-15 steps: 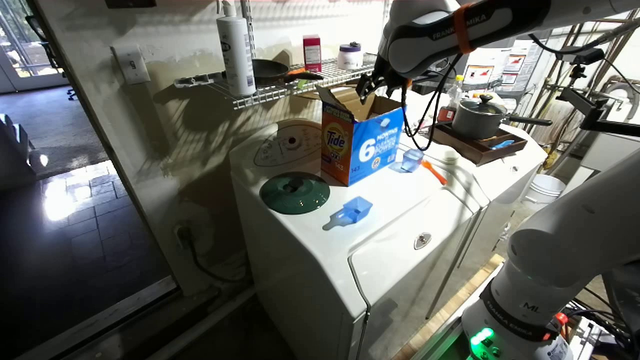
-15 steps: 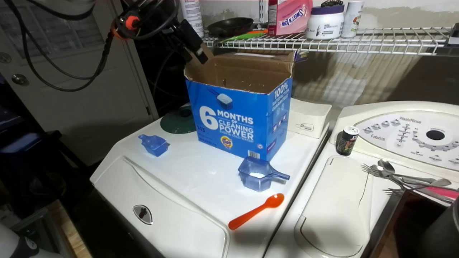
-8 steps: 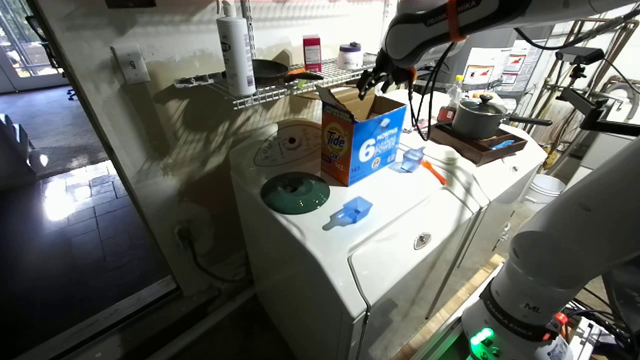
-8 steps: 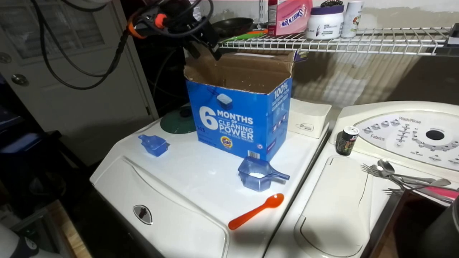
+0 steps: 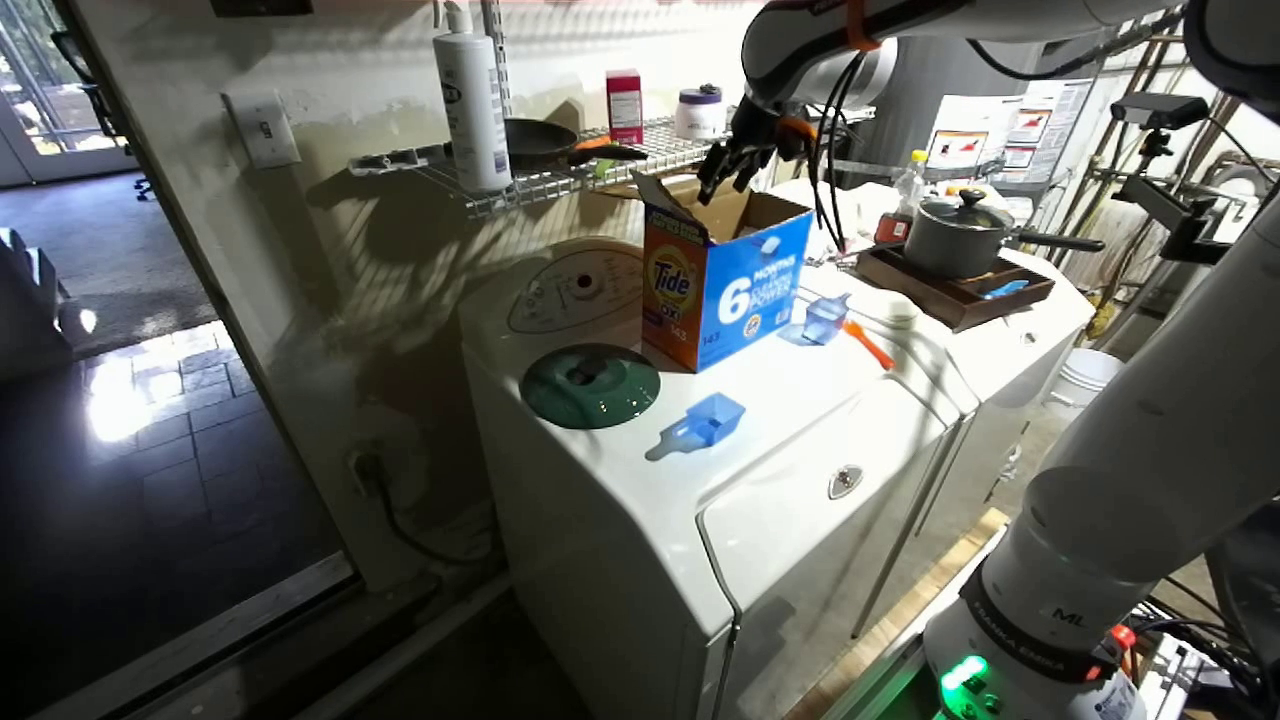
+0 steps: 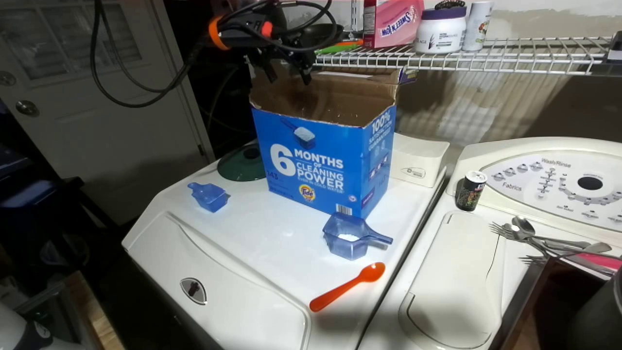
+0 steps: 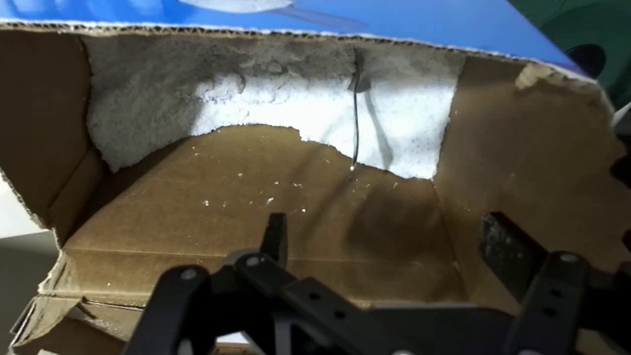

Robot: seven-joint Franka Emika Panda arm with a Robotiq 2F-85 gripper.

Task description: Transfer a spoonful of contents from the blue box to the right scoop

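Observation:
The blue box (image 6: 316, 155) stands with its top open on a white machine. White powder (image 7: 276, 106) lies in it against one wall, and a thin metal spoon handle (image 7: 355, 128) sticks up from the powder; its lower end is hidden there. Over the open top, my gripper (image 5: 725, 185) is open and holds nothing; in the wrist view the gripper (image 7: 384, 234) has its fingers wide apart, away from the handle. The right scoop (image 6: 346, 238) is translucent, holds a little white powder and sits in front of the box. A brighter blue scoop (image 6: 210, 197) lies farther off.
An orange spoon (image 6: 347, 287) lies near the right scoop. A green lid (image 5: 590, 388) rests beside the box. Behind is a wire shelf (image 5: 660, 140) with a pan and bottles. Forks and spoons (image 6: 539, 240) and a pot (image 5: 960, 235) are on the neighbouring machine.
My open gripper has shifted across the box's top, rightward in one exterior view and slightly left in the other, while the wrist turned. The box, scoops and orange spoon have stayed put.

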